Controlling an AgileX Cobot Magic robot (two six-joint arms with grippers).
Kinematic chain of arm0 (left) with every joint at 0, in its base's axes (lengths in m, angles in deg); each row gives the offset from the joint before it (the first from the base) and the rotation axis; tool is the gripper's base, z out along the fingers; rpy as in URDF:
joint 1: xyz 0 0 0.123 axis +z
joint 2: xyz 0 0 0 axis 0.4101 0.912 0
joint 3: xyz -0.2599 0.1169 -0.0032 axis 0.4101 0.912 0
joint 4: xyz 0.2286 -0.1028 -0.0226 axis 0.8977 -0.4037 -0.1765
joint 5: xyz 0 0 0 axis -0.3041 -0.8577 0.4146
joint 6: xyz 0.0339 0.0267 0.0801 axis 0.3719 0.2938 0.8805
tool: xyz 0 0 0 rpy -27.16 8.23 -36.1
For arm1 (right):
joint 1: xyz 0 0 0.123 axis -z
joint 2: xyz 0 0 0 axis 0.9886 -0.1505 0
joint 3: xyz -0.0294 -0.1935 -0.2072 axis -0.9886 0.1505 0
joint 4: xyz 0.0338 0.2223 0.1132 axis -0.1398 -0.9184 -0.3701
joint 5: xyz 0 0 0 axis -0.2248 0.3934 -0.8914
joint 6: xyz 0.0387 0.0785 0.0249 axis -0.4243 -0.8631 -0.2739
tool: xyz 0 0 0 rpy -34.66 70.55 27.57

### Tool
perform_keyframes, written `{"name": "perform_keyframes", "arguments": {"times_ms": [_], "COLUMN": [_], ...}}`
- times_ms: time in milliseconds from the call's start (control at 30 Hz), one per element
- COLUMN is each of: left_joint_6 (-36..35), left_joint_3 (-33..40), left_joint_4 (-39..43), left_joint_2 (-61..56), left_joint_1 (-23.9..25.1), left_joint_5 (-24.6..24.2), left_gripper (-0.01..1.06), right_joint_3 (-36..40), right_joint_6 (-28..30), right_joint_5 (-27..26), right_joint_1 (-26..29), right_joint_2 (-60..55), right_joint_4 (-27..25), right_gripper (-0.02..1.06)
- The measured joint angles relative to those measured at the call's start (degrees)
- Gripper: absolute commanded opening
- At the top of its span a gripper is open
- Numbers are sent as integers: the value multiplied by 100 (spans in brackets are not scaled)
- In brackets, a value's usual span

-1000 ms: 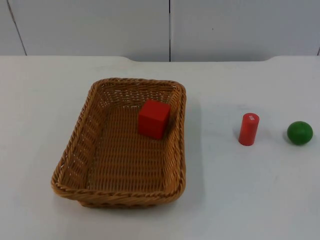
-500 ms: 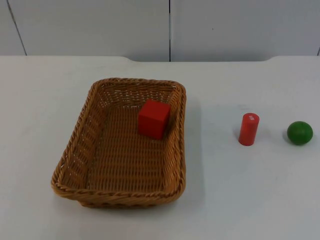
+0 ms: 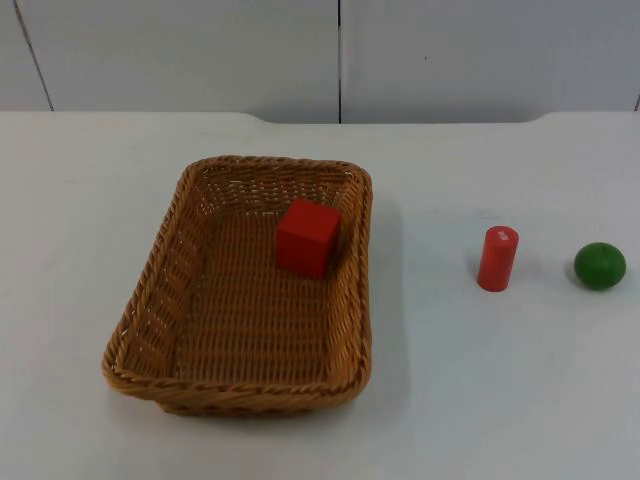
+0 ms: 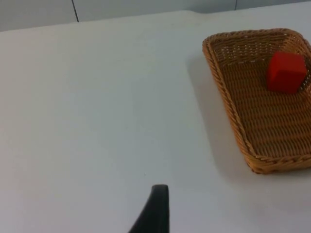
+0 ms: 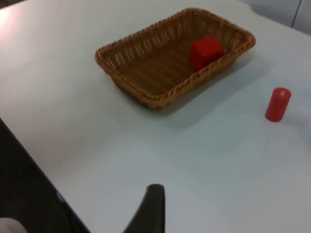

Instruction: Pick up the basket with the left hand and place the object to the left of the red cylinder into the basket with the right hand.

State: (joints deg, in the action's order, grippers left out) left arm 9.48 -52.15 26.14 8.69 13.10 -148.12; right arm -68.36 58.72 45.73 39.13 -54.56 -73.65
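Inside the basket (image 3: 150, 300) lies the red cube (image 3: 307, 237), well apart from both end effectors, grip unclear.

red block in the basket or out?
In. The red block sits on the basket's woven floor near its far right wall; basket rests on the table.

We count one wicker basket (image 3: 160, 300) and one red cube (image 3: 308, 237). We also count one red cylinder (image 3: 497, 258) and one green ball (image 3: 599, 266).

No legible text, perhaps from blur.
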Motion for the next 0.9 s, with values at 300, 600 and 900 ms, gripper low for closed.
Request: {"name": "perform_keyframes", "arguments": {"times_ms": [300,600,900], "left_joint_6": [11,34,34], "left_joint_3": [0,0,0], "left_joint_4": [0,-48,-59], "left_joint_2": [0,0,0], "left_joint_1": [0,0,0], "left_joint_5": [0,0,0], "left_gripper": [84,105,105], "right_joint_3": [102,102,102], "right_joint_6": [0,0,0], "right_joint_5": [-60,-60,-60], "right_joint_1": [0,0,0], "right_joint_2": [0,0,0], "right_joint_4": [0,0,0], "right_gripper": [81,105,105]}}
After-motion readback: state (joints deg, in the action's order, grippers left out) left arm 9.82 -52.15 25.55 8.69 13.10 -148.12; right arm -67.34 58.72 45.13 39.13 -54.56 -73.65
